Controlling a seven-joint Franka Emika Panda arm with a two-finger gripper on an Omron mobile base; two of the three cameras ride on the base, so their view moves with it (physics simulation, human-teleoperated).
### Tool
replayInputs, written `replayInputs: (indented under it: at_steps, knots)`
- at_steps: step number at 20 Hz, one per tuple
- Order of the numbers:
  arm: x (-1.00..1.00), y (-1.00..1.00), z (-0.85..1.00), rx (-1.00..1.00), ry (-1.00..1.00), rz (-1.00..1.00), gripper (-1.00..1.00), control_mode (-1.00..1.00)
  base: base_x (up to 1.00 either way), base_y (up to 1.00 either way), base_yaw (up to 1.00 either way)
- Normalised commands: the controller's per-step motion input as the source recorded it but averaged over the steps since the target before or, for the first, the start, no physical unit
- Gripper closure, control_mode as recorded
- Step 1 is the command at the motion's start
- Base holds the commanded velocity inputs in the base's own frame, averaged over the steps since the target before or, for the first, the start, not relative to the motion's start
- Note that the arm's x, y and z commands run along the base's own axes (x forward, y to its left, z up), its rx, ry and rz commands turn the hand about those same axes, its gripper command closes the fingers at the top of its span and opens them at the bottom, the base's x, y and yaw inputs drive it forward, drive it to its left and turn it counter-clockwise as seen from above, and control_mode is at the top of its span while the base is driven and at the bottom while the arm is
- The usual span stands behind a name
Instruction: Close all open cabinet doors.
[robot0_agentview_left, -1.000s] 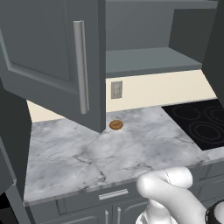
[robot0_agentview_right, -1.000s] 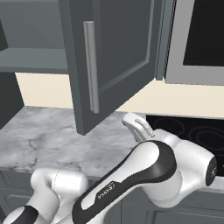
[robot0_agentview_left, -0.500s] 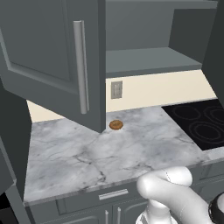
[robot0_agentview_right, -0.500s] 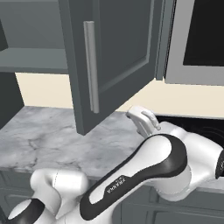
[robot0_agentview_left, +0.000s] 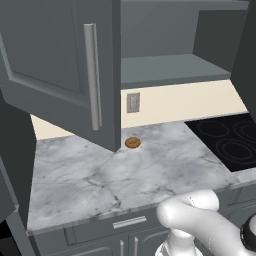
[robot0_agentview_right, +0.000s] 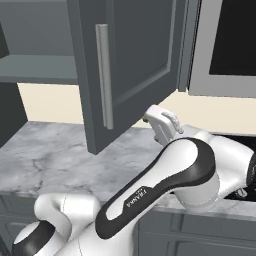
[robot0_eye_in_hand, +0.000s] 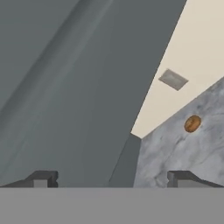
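The cabinet door (robot0_agentview_left: 65, 70) hung wide open over the marble counter (robot0_agentview_left: 100, 180), its long silver handle (robot0_agentview_left: 92, 75) pointing down. It blocked much of the open shelf (robot0_agentview_left: 170, 67) behind it. The gripper (robot0_eye_in_hand: 111, 179) was up close to the outside of that door (robot0_eye_in_hand: 65, 87), fingers (robot0_eye_in_hand: 41, 178) spread wide and holding nothing. A small brown round thing (robot0_agentview_left: 132, 142) lay near the counter's back edge, under a wall outlet (robot0_agentview_left: 133, 102). A black stovetop (robot0_agentview_left: 227, 140) sat at the counter's right end.
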Motion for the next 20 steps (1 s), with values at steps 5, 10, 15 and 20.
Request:
replayInputs:
  at_steps: [5,10,15,20]
  knots:
    - [0.01,0.25,0.12,0.0,0.0,0.0,-1.0,-1.0,0.0,0.0,0.0]
    - [0.0,0.45,0.01,0.0,0.0,0.0,-1.0,-1.0,0.0,0.0,0.0]
    - [0.03,0.68,0.0,0.0,0.01,-0.01,-1.0,-1.0,0.0,0.0,0.0]
    - [0.17,0.81,0.0,0.0,0.06,-0.03,-1.0,-1.0,0.0,0.0,0.0]
